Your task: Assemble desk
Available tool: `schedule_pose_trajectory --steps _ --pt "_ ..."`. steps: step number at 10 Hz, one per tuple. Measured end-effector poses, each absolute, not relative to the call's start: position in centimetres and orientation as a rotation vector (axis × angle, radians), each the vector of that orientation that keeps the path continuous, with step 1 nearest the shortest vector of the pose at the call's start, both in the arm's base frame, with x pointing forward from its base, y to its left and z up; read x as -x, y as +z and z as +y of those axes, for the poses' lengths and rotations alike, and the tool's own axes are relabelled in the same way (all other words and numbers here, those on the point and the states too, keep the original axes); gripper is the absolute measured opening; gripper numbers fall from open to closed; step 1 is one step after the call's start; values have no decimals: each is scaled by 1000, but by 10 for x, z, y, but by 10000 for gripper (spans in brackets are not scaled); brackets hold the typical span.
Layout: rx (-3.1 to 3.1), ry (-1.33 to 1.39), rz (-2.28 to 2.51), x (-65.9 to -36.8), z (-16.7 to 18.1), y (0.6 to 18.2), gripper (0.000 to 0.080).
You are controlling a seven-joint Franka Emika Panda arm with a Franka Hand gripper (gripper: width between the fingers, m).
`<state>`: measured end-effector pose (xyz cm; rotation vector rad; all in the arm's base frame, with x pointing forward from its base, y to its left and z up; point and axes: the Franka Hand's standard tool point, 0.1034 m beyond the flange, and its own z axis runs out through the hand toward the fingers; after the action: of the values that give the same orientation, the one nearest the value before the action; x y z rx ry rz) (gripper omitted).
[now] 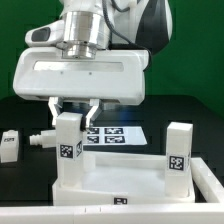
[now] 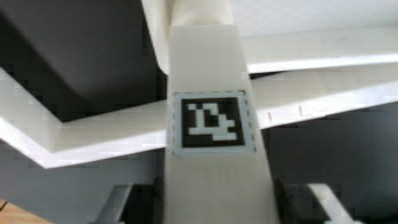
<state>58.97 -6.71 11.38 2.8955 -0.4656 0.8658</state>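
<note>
The white desk top (image 1: 115,182), a tray with a raised rim, lies at the front of the table. One white leg (image 1: 68,140) with a marker tag stands upright on its corner at the exterior view's left, and a second leg (image 1: 178,152) stands at the right corner. My gripper (image 1: 74,112) hangs tilted over the left leg with its fingers on either side of the leg's top. In the wrist view the leg (image 2: 210,120) runs between the fingers (image 2: 118,200). The gripper (image 2: 222,205) is closed on the leg's top.
A loose tagged leg (image 1: 10,146) lies on the black table at the exterior view's left, with another small white part (image 1: 40,140) beside it. The marker board (image 1: 112,134) lies flat behind the desk top. A green wall stands at the back.
</note>
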Motion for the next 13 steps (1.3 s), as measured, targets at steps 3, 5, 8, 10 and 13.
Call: schedule_pose_trajectory --steps 3,5,8,10,13 --pt "-2899 855 -478 -591 -70 113 285" --pt "-2962 757 -500 -603 -65 126 597" --pt "-3082 383 -556 -622 -72 132 646" --pt "-3118 127 -587 -620 -79 123 649" --pt "-3125 -16 -656 -619 -73 120 633"
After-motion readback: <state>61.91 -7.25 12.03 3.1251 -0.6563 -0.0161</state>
